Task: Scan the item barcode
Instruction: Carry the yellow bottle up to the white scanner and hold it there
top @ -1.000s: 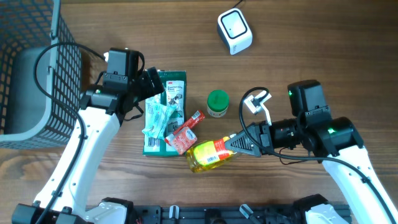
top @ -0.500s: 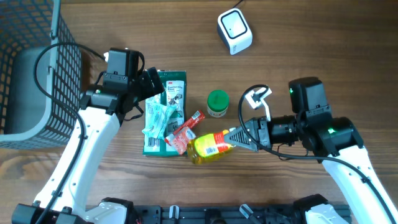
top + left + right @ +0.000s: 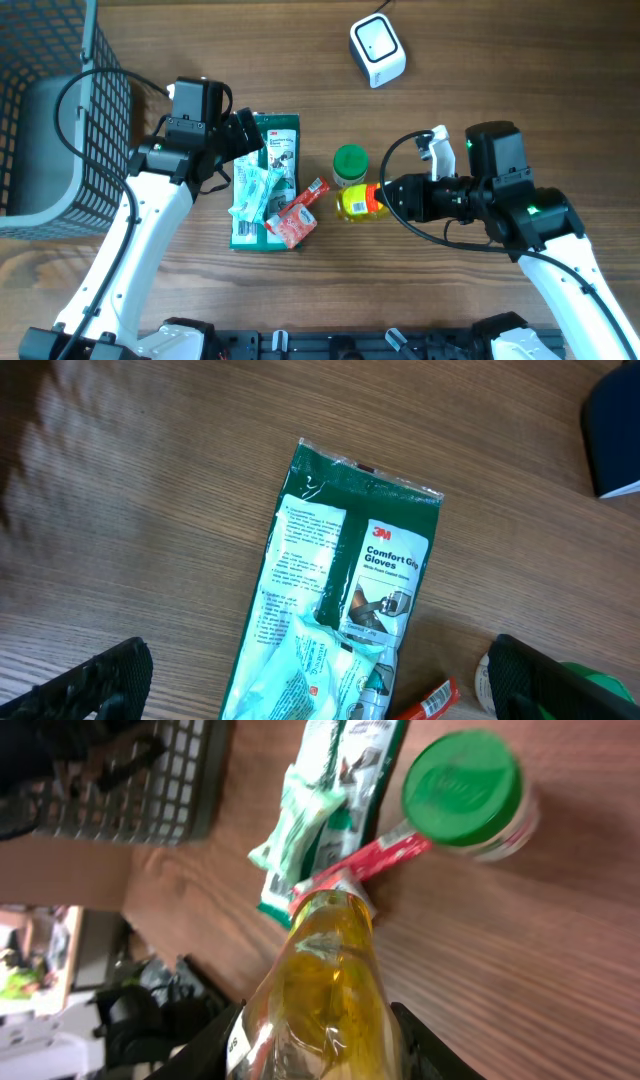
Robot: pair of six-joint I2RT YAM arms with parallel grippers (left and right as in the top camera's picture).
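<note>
Scan task at the carrying stage. Held in the partly closed right gripper (image 3: 388, 197): a yellow bottle (image 3: 358, 201), apparently lifted clear of the table (image 3: 500, 60), just beside a green-lidded jar (image 3: 350, 165) and near a red sachet (image 3: 295, 217). From the right wrist, clasped on both sides by the fingers (image 3: 408, 1038), far end hanging over the sachet. Wide open and empty above a green glove packet (image 3: 350, 600): the left gripper (image 3: 316, 660), touching nothing. Well apart from the bottle, toward the far edge of the table: the white scanner (image 3: 378, 50). Done, by the look of things: picking the bottle out of the cluster of goods. Left to do, as a judgement: carrying it across to the scanner and turning it to bring the barcode before the scanner's face. Barcode itself to be made out in the overhead view.
</note>
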